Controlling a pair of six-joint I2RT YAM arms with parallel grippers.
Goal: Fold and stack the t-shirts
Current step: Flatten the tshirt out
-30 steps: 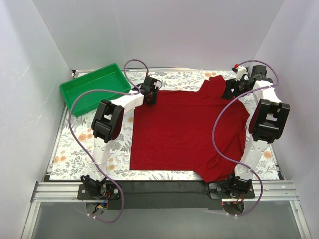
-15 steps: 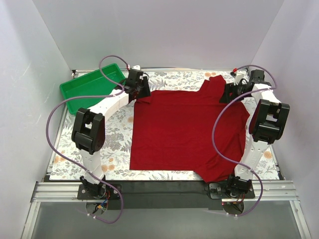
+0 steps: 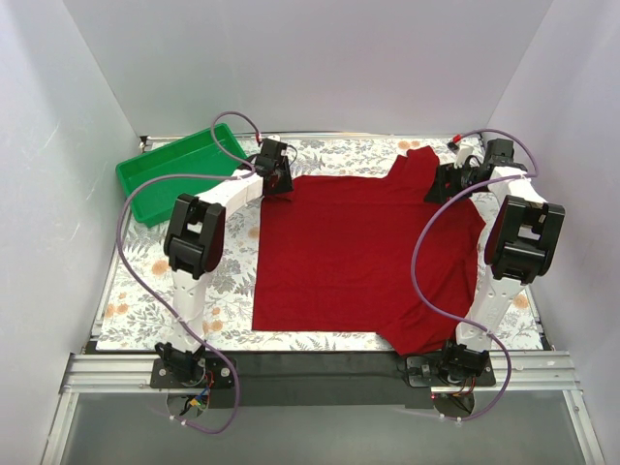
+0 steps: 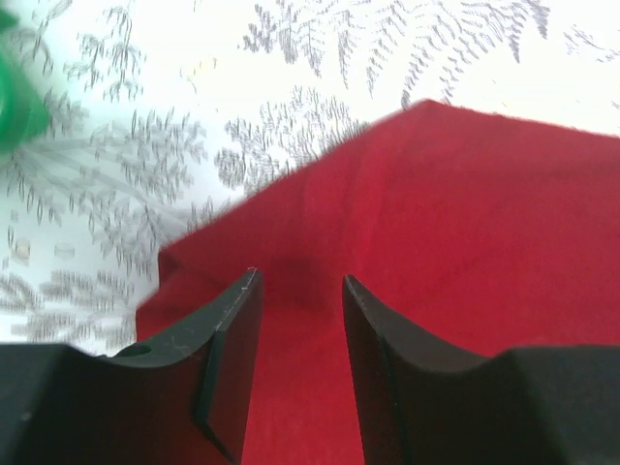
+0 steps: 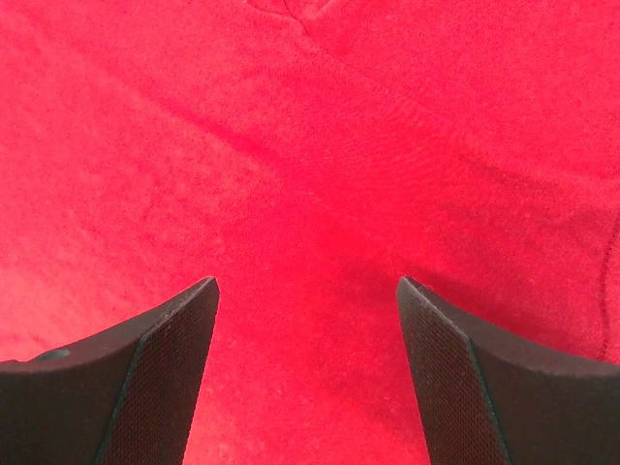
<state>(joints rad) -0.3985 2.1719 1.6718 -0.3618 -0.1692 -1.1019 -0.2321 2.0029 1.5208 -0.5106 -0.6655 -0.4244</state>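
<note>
The dark red t-shirt (image 3: 363, 257) lies spread flat on the floral table cover, with one sleeve sticking out at the far side (image 3: 417, 160). My left gripper (image 3: 277, 184) is over the shirt's far left corner. In the left wrist view its jaws (image 4: 300, 283) stand a little apart, low over that corner of red fabric (image 4: 455, 213), with nothing pinched between them. My right gripper (image 3: 442, 184) is over the shirt's far right part. In the right wrist view it (image 5: 307, 283) is wide open just above the red cloth (image 5: 320, 145).
A green plastic tray (image 3: 179, 172) stands at the far left of the table, and its corner shows in the left wrist view (image 4: 12, 107). The floral table cover (image 3: 155, 281) borders the shirt on the left. White walls enclose the table on three sides.
My left arm swung out left toward the tray, then came back, and its gripper is again at the shirt's far left corner. My right gripper has barely shifted.
</note>
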